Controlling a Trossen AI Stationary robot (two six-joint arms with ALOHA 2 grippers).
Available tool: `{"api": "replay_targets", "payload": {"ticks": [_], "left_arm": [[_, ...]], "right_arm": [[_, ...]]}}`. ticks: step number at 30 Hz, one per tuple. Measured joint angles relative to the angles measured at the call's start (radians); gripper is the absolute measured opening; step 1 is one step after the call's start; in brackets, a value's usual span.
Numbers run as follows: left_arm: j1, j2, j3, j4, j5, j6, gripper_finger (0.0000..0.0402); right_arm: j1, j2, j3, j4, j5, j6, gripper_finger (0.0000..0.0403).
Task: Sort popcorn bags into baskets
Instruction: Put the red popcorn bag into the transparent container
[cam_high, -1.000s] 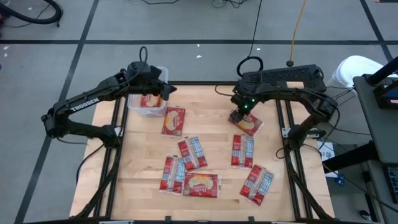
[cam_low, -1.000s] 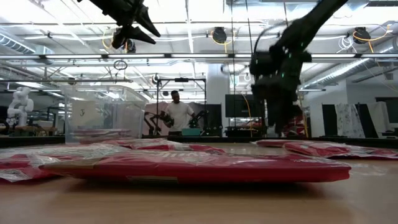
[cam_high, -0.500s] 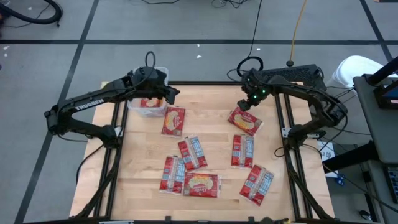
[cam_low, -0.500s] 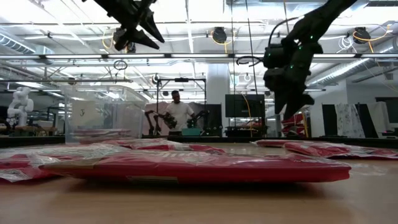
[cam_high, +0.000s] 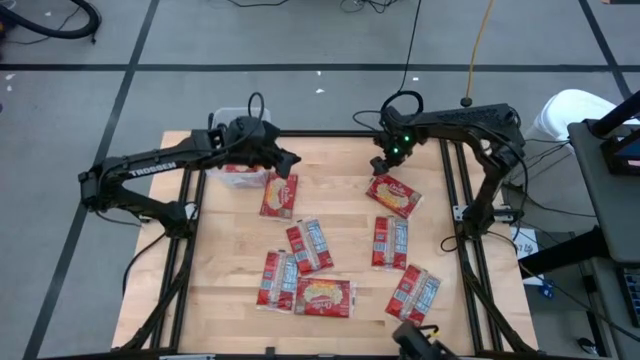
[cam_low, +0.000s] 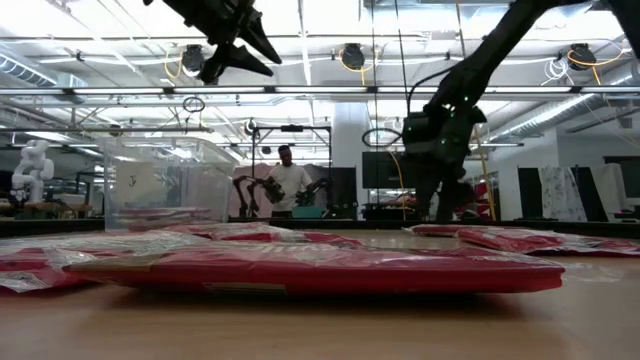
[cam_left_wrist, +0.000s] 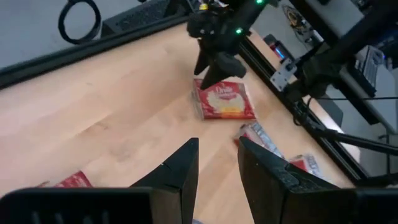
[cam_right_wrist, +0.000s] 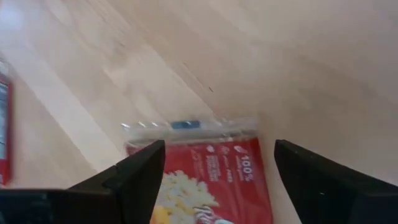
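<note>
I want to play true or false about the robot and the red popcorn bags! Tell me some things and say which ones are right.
1. The right gripper is open above a flat red popcorn bag with a yellow popcorn picture. True.
2. The left gripper is carrying a popcorn bag. False: nothing sits between its fingers.
3. The clear plastic tub stands at a far corner of the wooden table, on the left arm's side. True.
4. All the red bags are stacked in one tall pile. False: they lie scattered flat across the table.
5. A person stands in the room behind the table. True.
</note>
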Motion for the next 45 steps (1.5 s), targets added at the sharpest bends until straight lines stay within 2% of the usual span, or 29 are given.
{"api": "replay_targets", "payload": {"ticks": [7,11,15,21,23,29,32,36,40,45], "left_arm": [[-0.04,0.0,0.0,-0.002,-0.006,-0.006,0.0115],[-0.045,0.0,0.0,-0.003,-0.045,-0.003,0.0115],[-0.036,0.0,0.0,-0.003,-0.061,-0.001,0.0115],[-0.019,0.019,-0.001,-0.003,-0.072,0.012,0.0115],[-0.015,0.022,-0.001,0.01,-0.086,0.02,0.0115],[0.022,0.078,0.001,0.039,-0.111,-0.077,0.0115],[0.04,0.122,-0.001,0.057,-0.058,-0.094,0.0116],[0.041,0.204,0.0,0.17,0.005,-0.096,0.013],[0.028,0.298,0.0,0.307,0.051,-0.058,0.0172],[0.014,0.406,0.0,0.448,0.056,-0.04,0.0249]], "right_arm": [[0.0,0.034,0.0,-0.031,0.012,-0.121,0.0274],[0.003,0.034,-0.002,-0.054,0.012,-0.147,0.0238],[0.016,0.033,-0.022,-0.047,0.014,-0.135,0.017],[0.064,0.033,-0.042,-0.04,-0.007,-0.13,0.0037],[0.076,0.032,-0.043,-0.039,-0.021,-0.133,0.0011],[0.107,-0.017,-0.044,-0.01,-0.037,-0.135,0.0004],[0.126,-0.068,-0.044,0.016,-0.042,-0.128,0.0002],[0.146,-0.135,-0.044,0.047,-0.041,-0.126,0.0001],[0.165,-0.188,-0.044,0.065,-0.04,-0.121,0.0],[0.184,-0.233,-0.044,0.082,-0.04,-0.118,0.0]]}}
